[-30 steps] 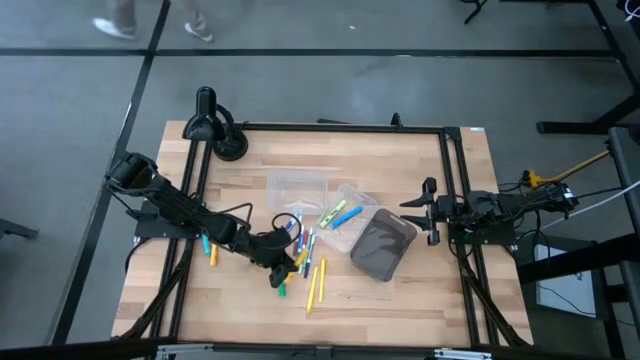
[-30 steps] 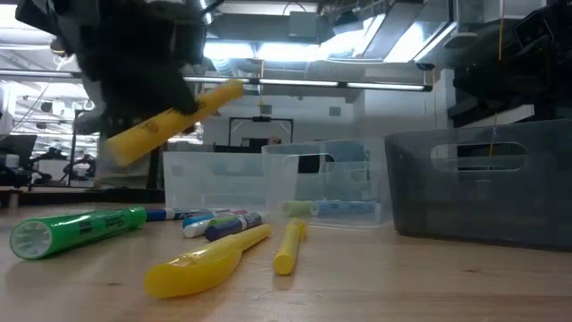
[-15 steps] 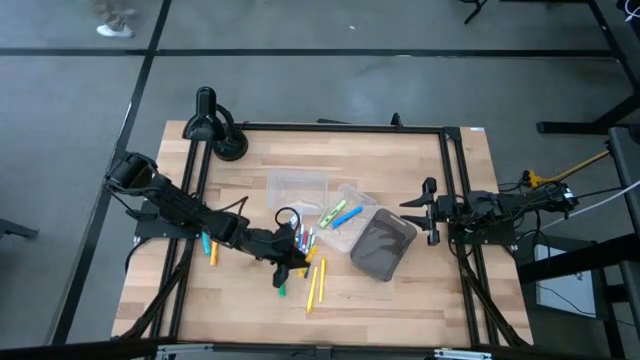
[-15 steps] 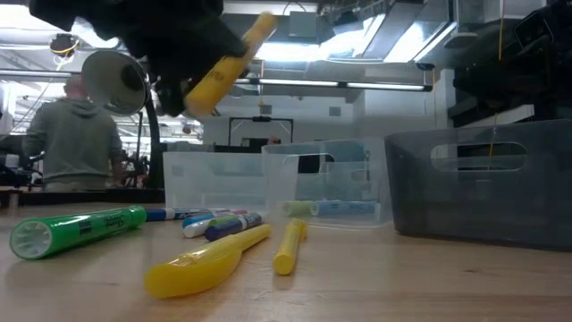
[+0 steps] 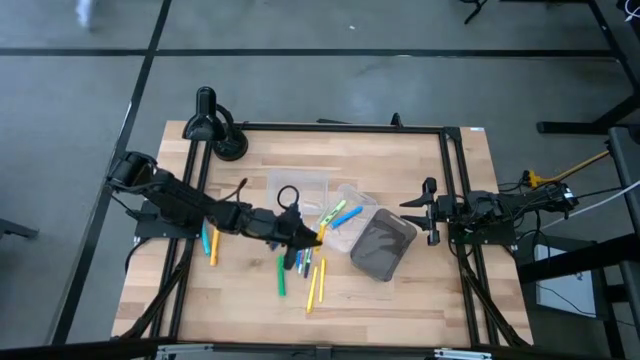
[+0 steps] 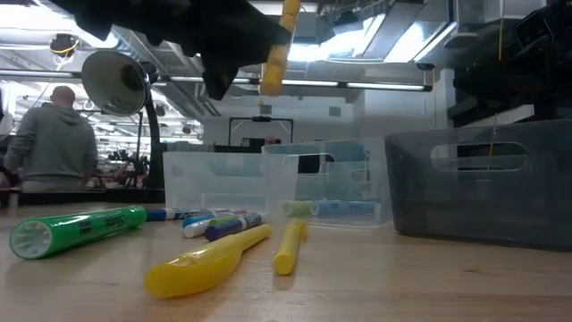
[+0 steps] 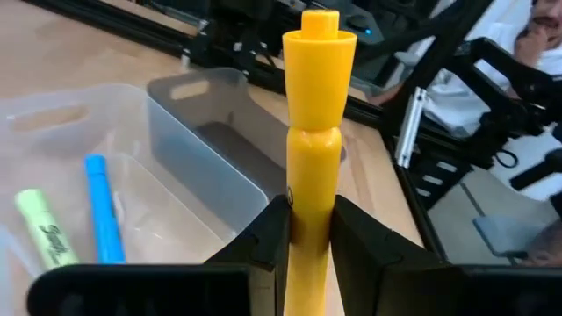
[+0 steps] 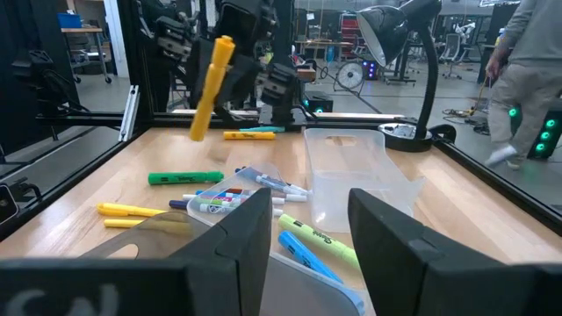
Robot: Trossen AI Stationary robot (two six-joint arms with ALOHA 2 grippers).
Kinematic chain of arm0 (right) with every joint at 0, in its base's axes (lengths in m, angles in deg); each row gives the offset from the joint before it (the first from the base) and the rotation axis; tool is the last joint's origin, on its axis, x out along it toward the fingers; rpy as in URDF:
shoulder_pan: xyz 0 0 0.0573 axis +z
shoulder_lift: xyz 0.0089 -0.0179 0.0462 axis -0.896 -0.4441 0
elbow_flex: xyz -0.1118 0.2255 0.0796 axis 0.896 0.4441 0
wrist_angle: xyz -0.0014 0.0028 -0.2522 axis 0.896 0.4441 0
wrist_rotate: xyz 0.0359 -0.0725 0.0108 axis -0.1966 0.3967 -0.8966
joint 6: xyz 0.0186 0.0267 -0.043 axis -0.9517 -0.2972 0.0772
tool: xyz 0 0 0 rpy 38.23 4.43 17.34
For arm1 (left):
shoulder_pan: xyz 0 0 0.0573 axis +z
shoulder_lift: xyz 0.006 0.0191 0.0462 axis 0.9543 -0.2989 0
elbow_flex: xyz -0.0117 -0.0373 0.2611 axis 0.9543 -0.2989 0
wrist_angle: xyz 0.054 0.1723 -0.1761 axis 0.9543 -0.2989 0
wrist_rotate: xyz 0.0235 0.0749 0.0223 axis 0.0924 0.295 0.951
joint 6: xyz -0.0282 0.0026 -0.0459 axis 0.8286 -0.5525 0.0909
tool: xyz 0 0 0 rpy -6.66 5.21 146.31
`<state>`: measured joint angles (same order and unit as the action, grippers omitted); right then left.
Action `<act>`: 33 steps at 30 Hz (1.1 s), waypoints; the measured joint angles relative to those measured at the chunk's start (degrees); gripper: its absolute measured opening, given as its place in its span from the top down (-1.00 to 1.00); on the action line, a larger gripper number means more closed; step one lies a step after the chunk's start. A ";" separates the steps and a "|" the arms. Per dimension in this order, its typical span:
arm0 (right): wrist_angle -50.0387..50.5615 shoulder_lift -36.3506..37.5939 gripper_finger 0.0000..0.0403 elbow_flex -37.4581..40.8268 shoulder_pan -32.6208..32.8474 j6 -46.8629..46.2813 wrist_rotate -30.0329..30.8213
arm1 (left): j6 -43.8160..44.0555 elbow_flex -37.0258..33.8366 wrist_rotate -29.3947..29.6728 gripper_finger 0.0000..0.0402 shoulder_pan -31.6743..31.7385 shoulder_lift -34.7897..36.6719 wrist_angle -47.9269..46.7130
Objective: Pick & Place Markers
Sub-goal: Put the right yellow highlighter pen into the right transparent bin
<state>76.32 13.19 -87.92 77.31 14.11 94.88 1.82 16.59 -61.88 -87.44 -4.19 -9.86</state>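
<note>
Markers: most lie loose on the wooden table beside the clear tray, which holds only a green and a blue one. Left gripper, over the tray's near edge, clamps a yellow marker; right gripper waits beyond the grey bin, fingers spread, so the sorting is judged barely begun.

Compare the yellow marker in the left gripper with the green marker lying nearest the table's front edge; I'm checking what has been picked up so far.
The yellow marker is clamped in the left gripper, lifted clear of the table; the green marker lies flat on the wood, ungripped. The yellow one is carried near the clear tray; the green one rests by the loose pile. Both are capped pens outside any container. The right gripper waits open at the table's right edge.
</note>
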 joint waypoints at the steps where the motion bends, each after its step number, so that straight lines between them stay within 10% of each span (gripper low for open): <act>1: 0.00 0.00 0.25 0.00 0.00 0.00 0.00 | 0.00 0.00 -0.02 0.71 0.49 0.00 -0.02; 33: 0.00 0.00 0.25 0.00 0.00 0.00 0.00 | -9.81 3.66 2.69 0.71 6.43 -0.02 0.13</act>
<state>76.32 13.19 -87.92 77.31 14.11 94.88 -7.99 20.26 -59.19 -81.01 -4.21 -9.73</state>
